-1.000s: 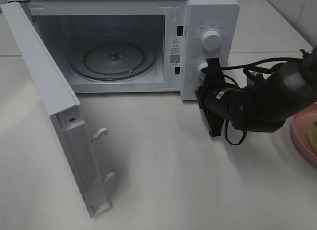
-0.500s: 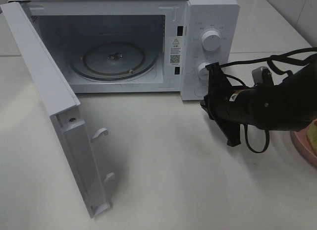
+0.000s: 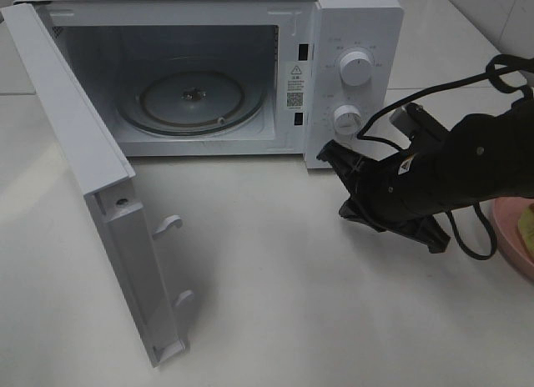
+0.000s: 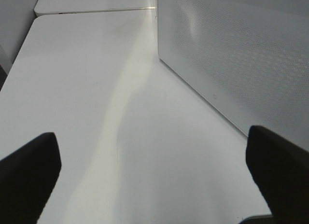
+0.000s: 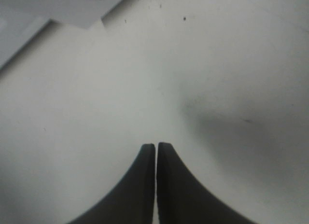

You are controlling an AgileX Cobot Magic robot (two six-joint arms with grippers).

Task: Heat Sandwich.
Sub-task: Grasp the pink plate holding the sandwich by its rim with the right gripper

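The white microwave (image 3: 355,37) stands with its door (image 3: 100,195) swung wide to the left and its glass turntable (image 3: 192,99) bare. At the frame's right edge, a yellow-green sliver of the sandwich (image 3: 526,227) lies on the pink plate (image 3: 505,228), mostly cut off. My right gripper (image 3: 327,153) (image 5: 155,147) is shut on nothing. It hovers low over the table just in front of the microwave's control panel, well left of the plate. In the left wrist view my left gripper (image 4: 154,175) stands wide open over bare table beside the door's outer panel (image 4: 231,55). It does not show in the high view.
Two white knobs (image 3: 355,68) sit on the microwave's front panel. Black cables (image 3: 434,95) loop from the right arm behind it. The open door juts toward the table's front on the left. The white tabletop (image 3: 275,295) spreads in front of the microwave.
The right arm has rolled its wrist and dropped to just below the lower knob, shifting slightly to the left. Its gripper stayed shut. About as much of the pink plate shows as just before.
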